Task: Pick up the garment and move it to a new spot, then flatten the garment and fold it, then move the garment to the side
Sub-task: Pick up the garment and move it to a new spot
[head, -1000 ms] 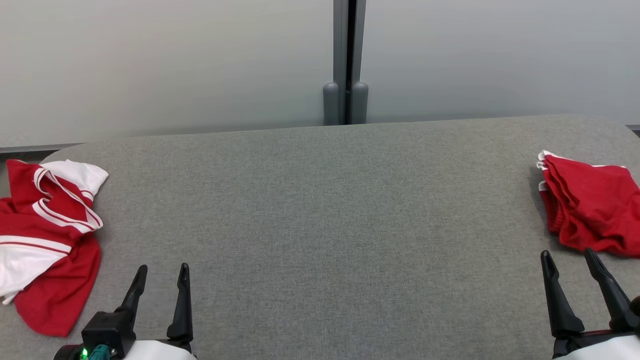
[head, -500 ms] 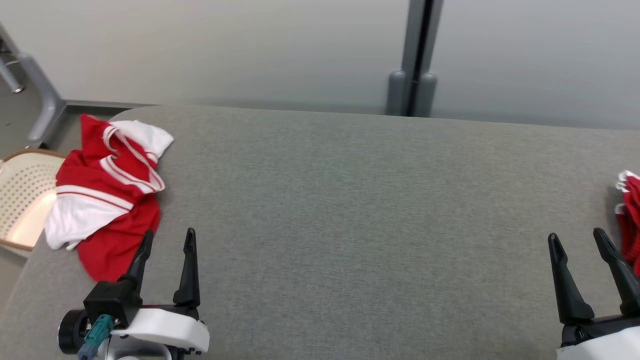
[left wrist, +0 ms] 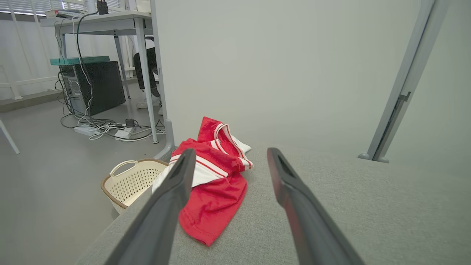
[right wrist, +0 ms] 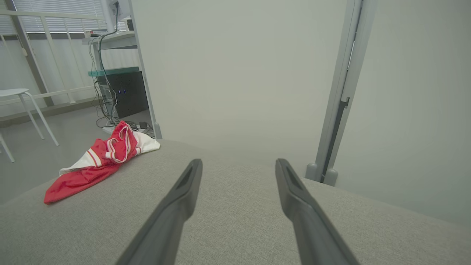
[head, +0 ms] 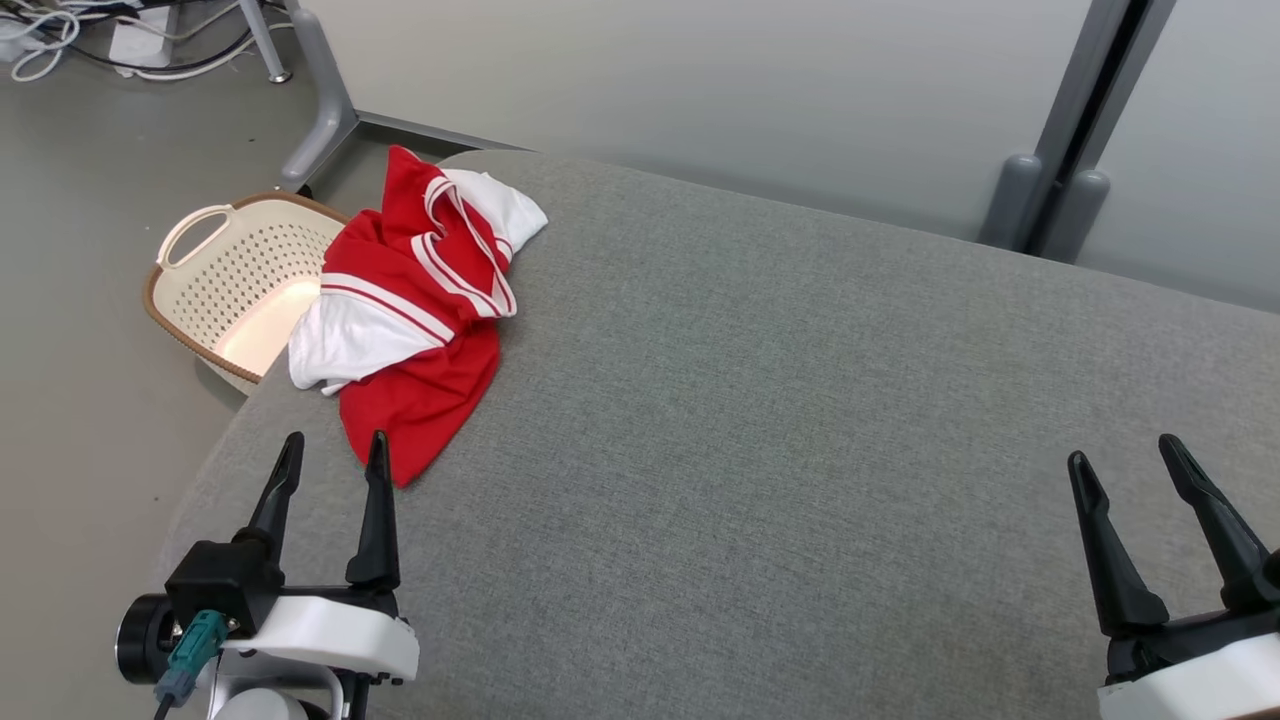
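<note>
Left fingers (head: 378,510) and right fingers (head: 1103,545) wide, empty — garment (head: 420,330) just beyond left; basket (head: 200,290) on floor (head: 80,300) beside.

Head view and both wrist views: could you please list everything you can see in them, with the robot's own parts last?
garment: one, red and white, crumpled at the table's left end
table: one, grey fabric top, across the front
basket: one, cream with a brown rim, on the floor beside the table's left end
cables: a tangle, white and black, on the floor under the desk
desk: one, grey, far left
computer tower: one, black, under the desk
chair: one, white, far left
post: one, grey, behind the table
left gripper: one, dark, open, near the garment's hem
right gripper: one, dark, open, over bare table
</note>
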Motion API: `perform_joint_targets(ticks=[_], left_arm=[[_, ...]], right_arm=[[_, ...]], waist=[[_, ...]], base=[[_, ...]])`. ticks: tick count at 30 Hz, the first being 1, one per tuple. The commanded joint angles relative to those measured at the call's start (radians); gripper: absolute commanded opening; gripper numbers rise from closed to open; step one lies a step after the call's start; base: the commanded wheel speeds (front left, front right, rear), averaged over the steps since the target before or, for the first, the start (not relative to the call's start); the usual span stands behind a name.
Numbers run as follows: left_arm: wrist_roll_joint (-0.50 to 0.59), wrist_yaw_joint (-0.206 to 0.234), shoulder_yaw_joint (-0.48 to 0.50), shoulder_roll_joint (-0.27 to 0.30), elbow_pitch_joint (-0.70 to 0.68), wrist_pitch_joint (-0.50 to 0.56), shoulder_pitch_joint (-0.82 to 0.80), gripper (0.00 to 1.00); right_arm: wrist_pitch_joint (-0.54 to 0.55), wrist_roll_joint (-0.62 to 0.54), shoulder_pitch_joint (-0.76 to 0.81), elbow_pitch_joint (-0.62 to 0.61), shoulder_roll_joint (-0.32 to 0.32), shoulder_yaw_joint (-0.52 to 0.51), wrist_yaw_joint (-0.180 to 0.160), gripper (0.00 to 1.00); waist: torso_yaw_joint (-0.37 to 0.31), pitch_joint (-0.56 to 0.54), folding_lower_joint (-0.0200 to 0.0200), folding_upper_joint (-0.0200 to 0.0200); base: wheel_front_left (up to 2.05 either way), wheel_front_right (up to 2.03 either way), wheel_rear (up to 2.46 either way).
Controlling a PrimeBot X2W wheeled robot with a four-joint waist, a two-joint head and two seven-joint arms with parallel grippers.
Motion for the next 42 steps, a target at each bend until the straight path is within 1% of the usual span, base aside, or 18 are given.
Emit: perform_joint_targets(ticks=[1,8,14,18,22,25,31,34,38,39,40,41,42], left_arm=[[0.014,0.005,0.005,0.007,0.002,-0.004,-0.018,1.00],[0.017,0.007,0.005,0.002,-0.010,-0.008,-0.025,1.00],[0.020,0.005,0.006,-0.014,-0.017,-0.009,-0.060,1.00],[0.028,0.001,0.010,-0.036,-0.013,-0.011,-0.119,1.00],[0.016,-0.018,0.029,-0.060,0.046,-0.009,-0.221,1.00],[0.003,-0.035,0.054,-0.071,0.131,-0.009,-0.315,1.00],[-0.045,-0.081,0.125,-0.063,0.407,-0.010,-0.510,1.00],[-0.077,-0.111,0.162,-0.054,0.566,-0.010,-0.597,1.00],[-0.109,-0.154,0.196,-0.036,0.743,-0.010,-0.700,1.00],[-0.115,-0.171,0.214,-0.028,0.798,-0.010,-0.732,1.00],[-0.114,-0.178,0.223,-0.024,0.812,-0.010,-0.746,0.60],[-0.109,-0.180,0.233,-0.020,0.816,-0.010,-0.756,0.18],[-0.100,-0.180,0.241,-0.021,0.811,-0.010,-0.759,0.00]], right_arm=[[0.004,-0.004,-0.008,-0.008,-0.005,-0.001,0.000,1.00],[0.009,-0.001,-0.015,-0.011,-0.005,0.000,0.000,1.00],[0.019,0.003,-0.029,-0.026,-0.013,-0.003,0.000,1.00],[0.046,-0.005,-0.058,-0.060,-0.034,-0.001,0.000,1.00],[0.073,-0.015,-0.101,-0.102,-0.064,-0.003,0.000,1.00],[0.090,-0.015,-0.135,-0.137,-0.082,-0.008,0.000,1.00],[0.107,-0.021,-0.186,-0.175,-0.105,-0.008,0.000,1.00],[0.099,-0.020,-0.205,-0.176,-0.108,-0.012,0.000,1.00],[0.083,-0.017,-0.226,-0.160,-0.112,-0.006,0.000,1.00],[0.079,-0.014,-0.236,-0.153,-0.111,-0.003,0.000,1.00],[0.075,-0.013,-0.239,-0.148,-0.110,-0.001,0.000,1.00],[0.072,-0.013,-0.242,-0.143,-0.108,-0.001,0.000,1.00],[0.069,-0.012,-0.245,-0.138,-0.107,0.000,0.000,1.00]], waist=[[0.012,0.003,0.0000,-0.0001],[0.013,0.017,0.0000,-0.0001],[-0.001,0.056,0.0000,-0.0001],[-0.025,0.129,0.0000,-0.0001],[-0.063,0.231,0.0000,-0.0001],[-0.096,0.314,0.0000,-0.0001],[-0.153,0.449,0.0000,-0.0001],[-0.168,0.491,0.0000,-0.0001],[-0.185,0.515,0.0000,-0.0001],[-0.188,0.521,0.0000,-0.0001],[-0.189,0.522,0.0000,-0.0001],[-0.190,0.521,0.0000,-0.0001],[-0.190,0.519,0.0000,-0.0001]], base=[[0.00,0.00,0.00],[0.00,0.00,0.00],[0.00,0.00,0.00],[0.00,0.00,0.00],[0.00,0.00,0.00],[0.00,0.00,0.00],[0.00,0.00,0.00],[0.00,0.00,0.00],[0.00,0.00,0.00],[0.00,0.00,0.00],[0.00,0.00,0.00],[0.00,0.00,0.00],[0.00,0.00,0.00]])
